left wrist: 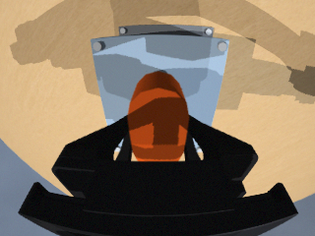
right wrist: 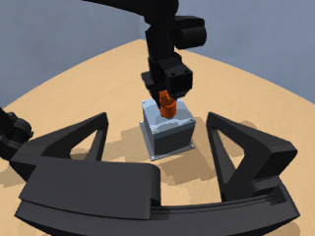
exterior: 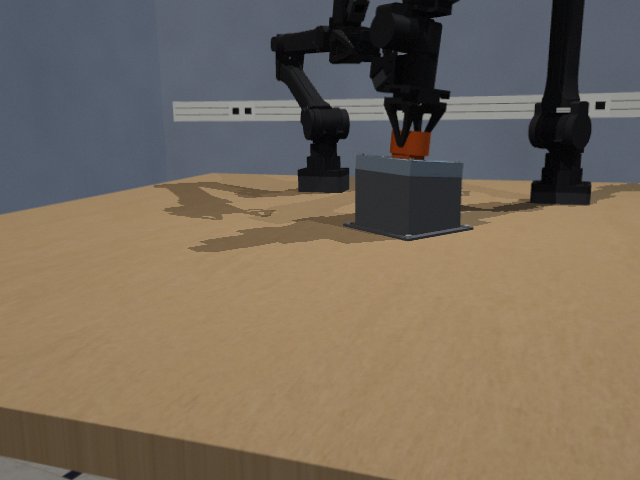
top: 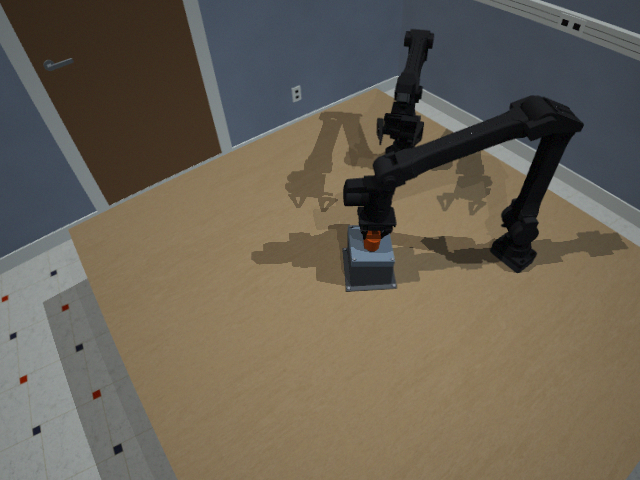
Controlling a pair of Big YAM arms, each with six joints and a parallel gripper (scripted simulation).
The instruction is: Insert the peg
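Observation:
The orange peg (top: 371,243) (exterior: 418,143) (left wrist: 158,108) (right wrist: 168,108) stands about upright on the light blue-grey plate (top: 385,254) (exterior: 374,164) (left wrist: 110,66) (right wrist: 159,123), which tops a dark box. In the exterior view its wide upper part is just above the plate, with a short strip of the narrower part below. The rest of the narrow part is out of sight, seemingly in the hole. The hole itself is hidden by the peg. My left gripper (exterior: 408,138) is shut on the wide upper part, pointing down. My right gripper (right wrist: 157,117) is open and empty, away from the box.
The dark box (top: 371,273) (exterior: 382,198) has a flanged base on the wooden table (top: 310,387) (exterior: 310,320). Small bolts sit at the plate's corners. The right arm stands back from the box. Walls rise beyond the table's far edges.

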